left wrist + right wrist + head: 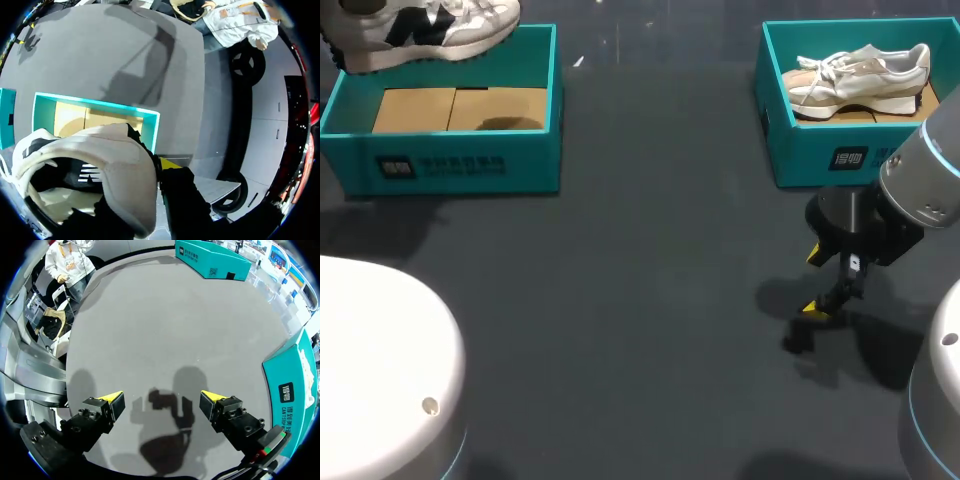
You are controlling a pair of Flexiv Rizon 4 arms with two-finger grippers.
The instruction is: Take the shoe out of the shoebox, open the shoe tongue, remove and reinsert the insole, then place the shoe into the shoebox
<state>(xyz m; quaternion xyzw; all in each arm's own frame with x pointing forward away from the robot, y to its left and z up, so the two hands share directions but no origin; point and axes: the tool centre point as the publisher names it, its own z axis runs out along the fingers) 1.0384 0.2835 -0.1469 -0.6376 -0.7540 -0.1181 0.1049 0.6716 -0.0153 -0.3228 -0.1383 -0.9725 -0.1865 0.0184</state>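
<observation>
The shoe hangs above the left shoebox, clamped in the left gripper, so take-out looks done; tongue, insole and return seem left, with the right gripper hovering, fingers spread, over the table

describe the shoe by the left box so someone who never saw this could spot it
Find the teal left box, the one with bare cardboard inside, at the table's far left. The shoe is above its far left corner, not lying inside. Unlike the all-pale beige shoe in the right box, it has black patches on its white side.
</observation>
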